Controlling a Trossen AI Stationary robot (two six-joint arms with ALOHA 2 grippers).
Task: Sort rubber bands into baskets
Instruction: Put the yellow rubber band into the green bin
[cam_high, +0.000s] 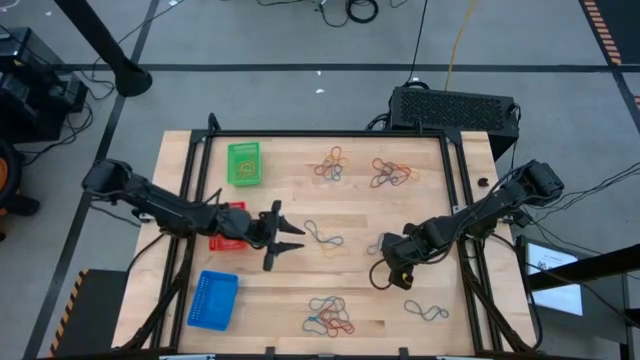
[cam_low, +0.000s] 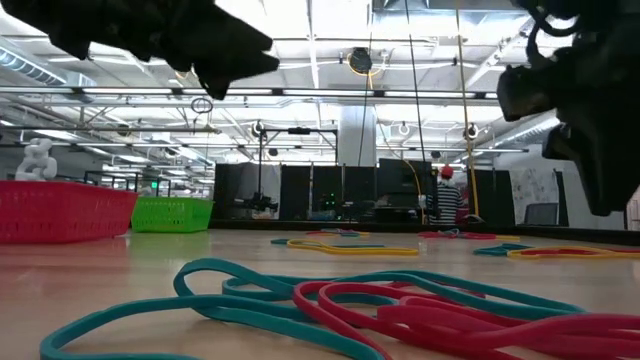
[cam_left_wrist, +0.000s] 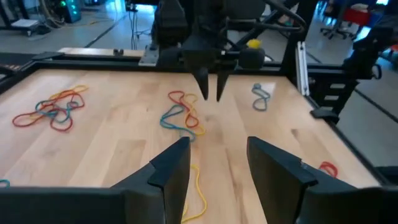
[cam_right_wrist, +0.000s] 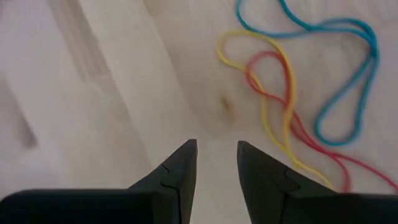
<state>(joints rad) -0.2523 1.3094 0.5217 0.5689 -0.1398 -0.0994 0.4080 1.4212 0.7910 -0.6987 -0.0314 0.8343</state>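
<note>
Rubber bands lie in several small tangles on the wooden table (cam_high: 350, 200): two at the far side (cam_high: 330, 165) (cam_high: 392, 172), two in the middle (cam_high: 323, 237) (cam_high: 378, 243), two near the front (cam_high: 330, 315) (cam_high: 425, 310). The green basket (cam_high: 243, 163), red basket (cam_high: 228, 228) and blue basket (cam_high: 212, 298) stand at the left. My left gripper (cam_high: 290, 240) is open and empty just right of the red basket, above the table. My right gripper (cam_high: 384, 262) is narrowly open and empty, pointing down beside a yellow, red and blue tangle (cam_right_wrist: 286, 93).
A large black box (cam_high: 452, 105) stands beyond the table's far right corner. Black frame rails (cam_high: 460, 200) run along the table's sides. My left arm lies over the red basket. Bare wood (cam_high: 300, 195) shows between the tangles.
</note>
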